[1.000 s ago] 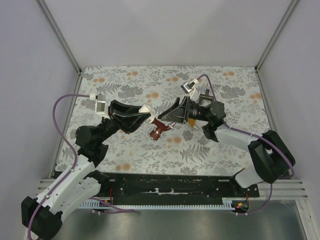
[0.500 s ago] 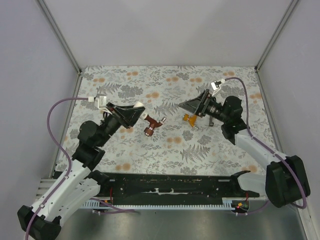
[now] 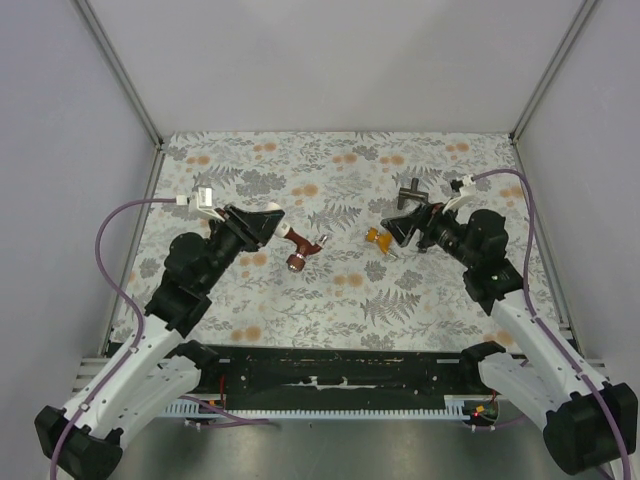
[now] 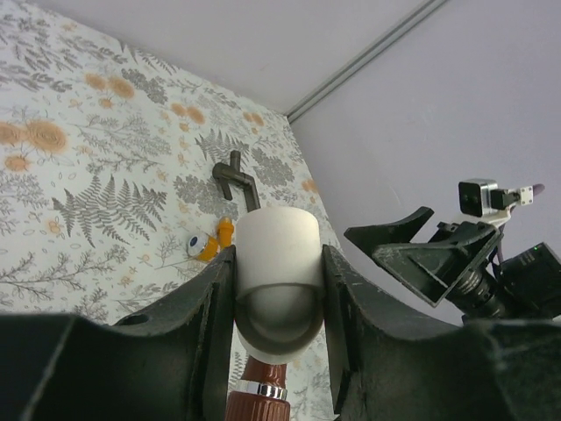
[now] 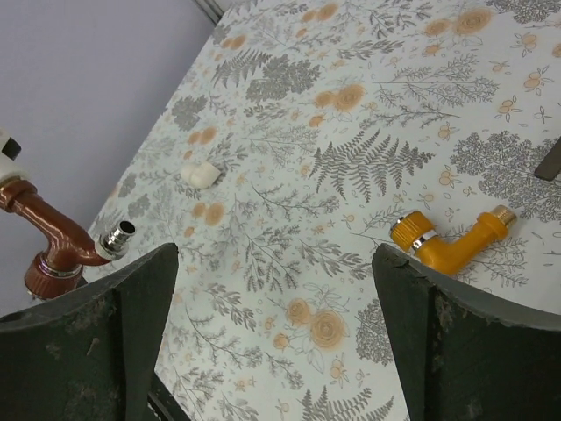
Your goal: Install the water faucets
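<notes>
Over the floral mat (image 3: 460,300), the left gripper (image 3: 270,220) grips a white elbow fitting (image 4: 276,254) bearing the reddish-brown faucet (image 3: 300,248), so the empty, wide-open right gripper (image 3: 397,229) should next go back to grip and turn that faucet (image 5: 447,244).

Dark T-shaped key (image 3: 411,190), 1 white elbow (image 5: 200,174) on floral table (image 3: 300,300)

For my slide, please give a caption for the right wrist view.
Open right gripper above the floral table, orange faucet lying ahead, reddish-brown faucet at left.

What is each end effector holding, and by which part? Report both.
Left end effector clamps the white fitting by its sides; the reddish-brown faucet is joined to it. Right end effector is open, holding nothing.
</notes>
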